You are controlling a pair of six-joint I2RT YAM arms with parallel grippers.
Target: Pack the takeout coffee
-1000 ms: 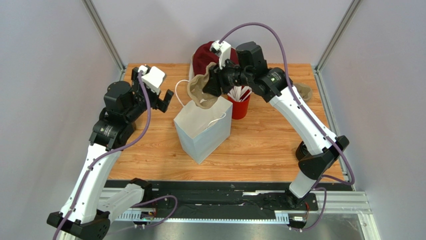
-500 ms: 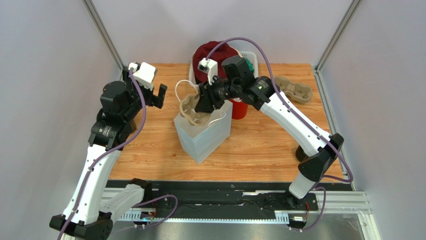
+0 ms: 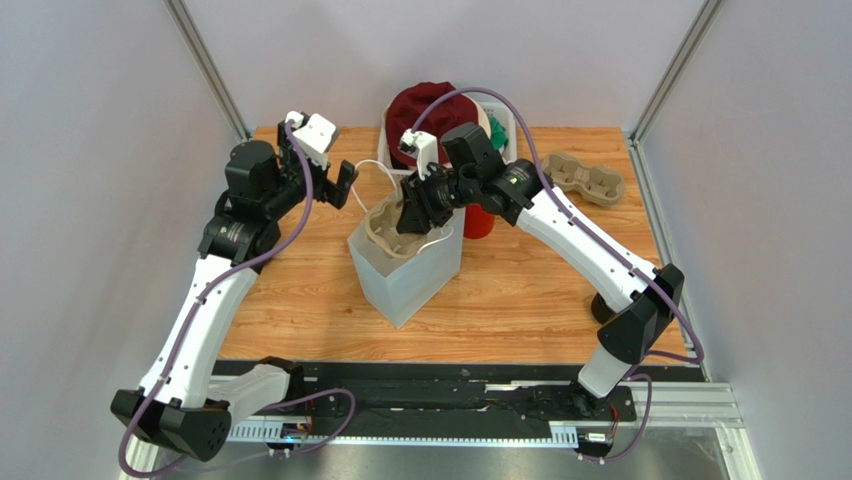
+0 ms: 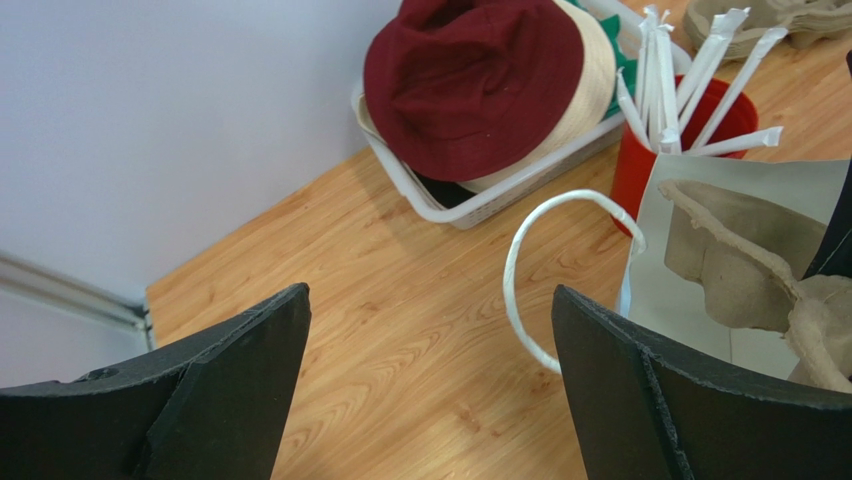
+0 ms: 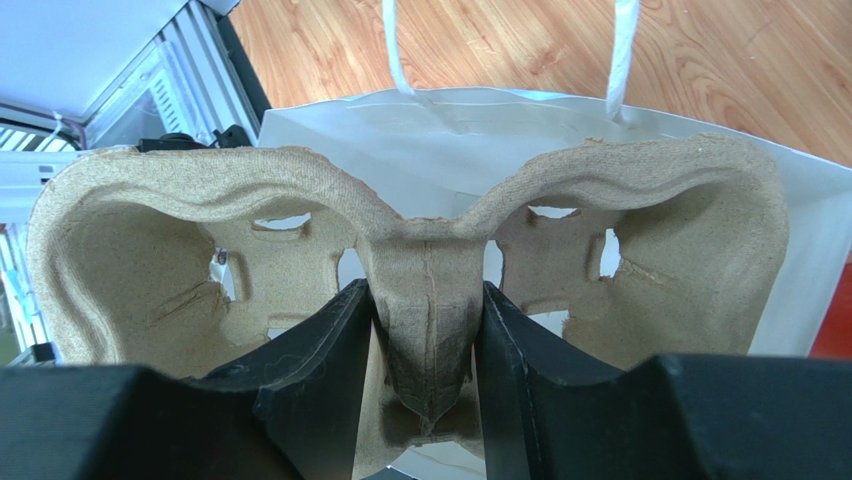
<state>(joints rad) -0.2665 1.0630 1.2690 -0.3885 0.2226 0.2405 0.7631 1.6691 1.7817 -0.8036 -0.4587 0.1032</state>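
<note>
No takeout coffee shows in any view. My right gripper [image 3: 415,205] is shut on the middle ridge of a brown pulp cup carrier [image 3: 385,232], which stands on edge in the mouth of the white paper bag [image 3: 405,265]. In the right wrist view the fingers [image 5: 310,370] pinch the carrier [image 5: 420,250] over the open bag [image 5: 520,130]. My left gripper [image 3: 335,185] hangs open to the left of the bag, by its white handle [image 4: 520,270]. There is nothing between the jaws of that gripper [image 4: 430,340], only bare wood below.
A red cup [image 3: 480,218] of wrapped straws [image 4: 690,80] stands right behind the bag. A white basket [image 4: 420,195] with a maroon hat [image 3: 430,108] sits at the back. A second pulp carrier [image 3: 585,178] lies at the back right on the wooden table [image 3: 520,290].
My right gripper has come down and leftward, lowering the carrier from above the bag into its mouth. My left gripper has swung back and right, closer to the bag's handle, and has stayed open.
</note>
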